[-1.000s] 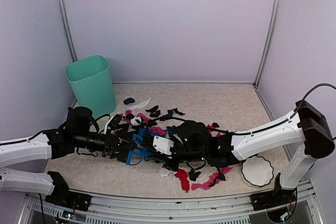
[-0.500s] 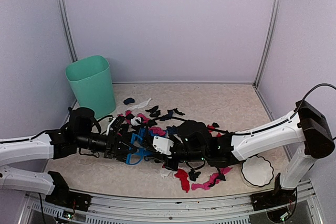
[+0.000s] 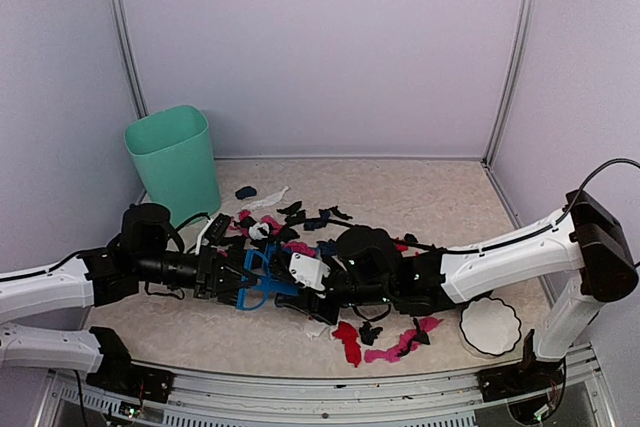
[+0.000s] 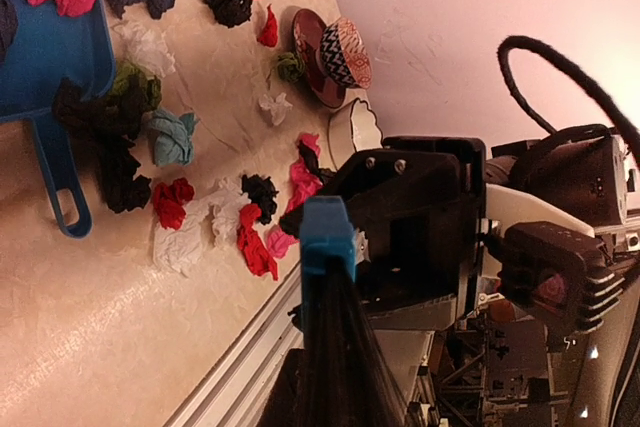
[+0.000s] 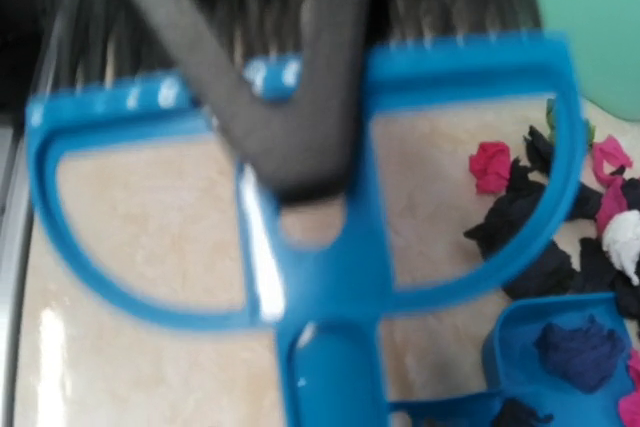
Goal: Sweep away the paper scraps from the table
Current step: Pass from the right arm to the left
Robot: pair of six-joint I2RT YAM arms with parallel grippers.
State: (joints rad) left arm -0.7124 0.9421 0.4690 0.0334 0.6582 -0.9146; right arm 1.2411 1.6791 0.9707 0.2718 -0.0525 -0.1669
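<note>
Many small paper scraps (image 3: 300, 219) in black, pink, red, navy and white lie across the middle of the table (image 3: 440, 197); more scraps (image 4: 170, 137) show beside a blue dustpan (image 4: 50, 47) that holds a few. The dustpan (image 3: 268, 259) lies between the two arms. A blue brush (image 3: 258, 292) hangs between both grippers. My left gripper (image 3: 232, 277) is shut on the brush (image 4: 325, 237) at its bristle end. The brush handle (image 5: 335, 367) runs toward my right gripper (image 3: 290, 280). Its own fingers are hidden in the right wrist view.
A green bin (image 3: 175, 162) stands at the back left. A white scalloped dish (image 3: 490, 325) sits near the right arm's base. A red-patterned bowl on a dark red plate stands among the scraps. Pale walls and a metal frame edge the table.
My left gripper closed onto the brush's bristle end. Both arms shifted slightly left with the brush between them.
</note>
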